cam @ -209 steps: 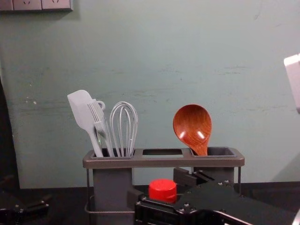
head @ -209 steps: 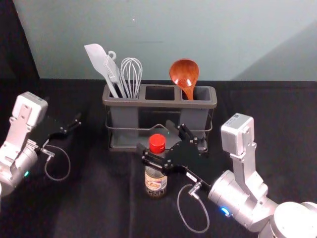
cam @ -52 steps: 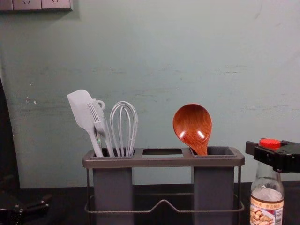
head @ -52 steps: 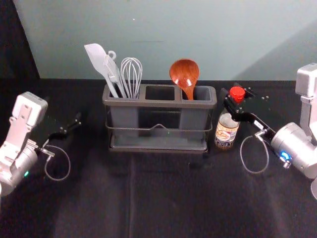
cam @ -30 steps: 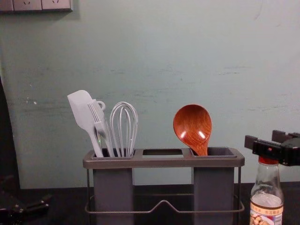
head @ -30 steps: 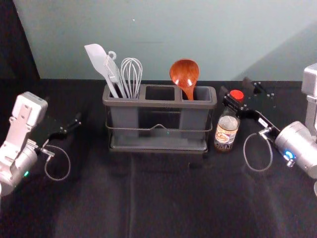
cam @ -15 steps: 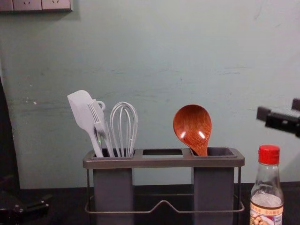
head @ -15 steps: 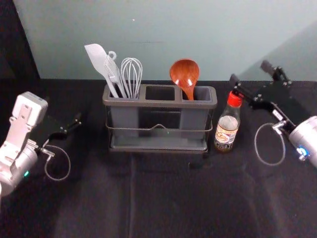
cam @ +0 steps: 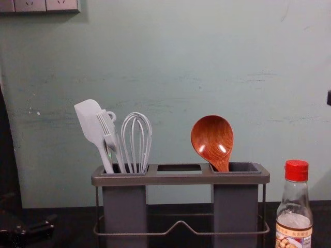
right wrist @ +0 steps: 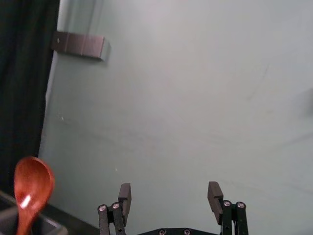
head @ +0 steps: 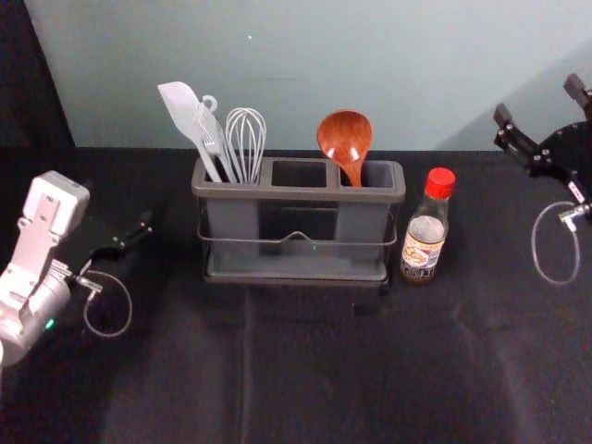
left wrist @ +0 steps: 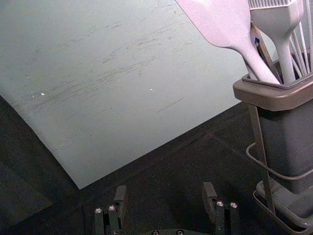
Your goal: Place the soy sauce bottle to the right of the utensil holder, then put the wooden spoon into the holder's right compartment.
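The soy sauce bottle (head: 425, 227), red-capped, stands upright just right of the grey utensil holder (head: 296, 193); the chest view shows the bottle (cam: 295, 209) there too. In the holder's right compartment rests the wooden spoon (head: 345, 143), bowl up, also seen in the chest view as a spoon (cam: 212, 140). My right gripper (head: 536, 106) is up at the right edge, away from the bottle, and in its wrist view the gripper (right wrist: 169, 198) is open and empty. My left gripper (head: 139, 231) is parked at the left; its wrist view shows the gripper (left wrist: 163, 198) open.
A white spatula (head: 190, 120), a brush and a whisk (head: 246, 143) stand in the holder's left compartment. Behind the holder rises a pale wall (head: 370, 65). A black cloth (head: 305, 370) covers the table.
The bottle went from in front of the holder to its right side. My right gripper then let go of it and moved up and to the right. The left arm stayed still.
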